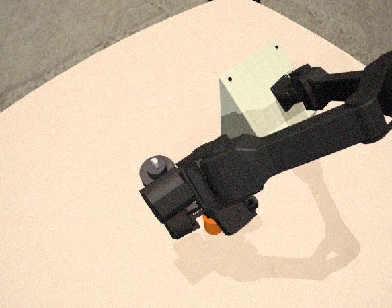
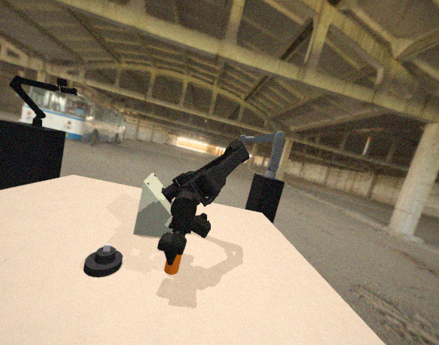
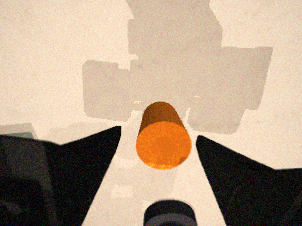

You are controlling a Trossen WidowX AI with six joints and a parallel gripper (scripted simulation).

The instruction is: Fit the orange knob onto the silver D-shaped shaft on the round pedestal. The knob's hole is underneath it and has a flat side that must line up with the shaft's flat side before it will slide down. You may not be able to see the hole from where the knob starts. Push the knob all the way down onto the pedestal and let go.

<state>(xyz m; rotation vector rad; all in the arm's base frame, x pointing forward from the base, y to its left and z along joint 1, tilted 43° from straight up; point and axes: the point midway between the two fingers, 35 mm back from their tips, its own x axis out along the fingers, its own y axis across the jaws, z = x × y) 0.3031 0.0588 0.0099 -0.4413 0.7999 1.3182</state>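
Orange knob (image 3: 163, 139) stands on the beige table (image 1: 74, 188) between the black gripper (image 3: 159, 148) fingers, and daylight shows on both sides of it — the jaws are spread wide and grip nothing. From the side, the knob (image 2: 173, 264) looks slightly tilted under the arm. Round dark pedestal (image 2: 102, 261) with its silver D-shaped shaft (image 1: 154, 162) sits nearby, apart from the knob. Pale green wedge block (image 1: 256, 94) stands behind. No writing is legible anywhere — a distant blue-and-white bus (image 2: 53, 113) is too blurred.
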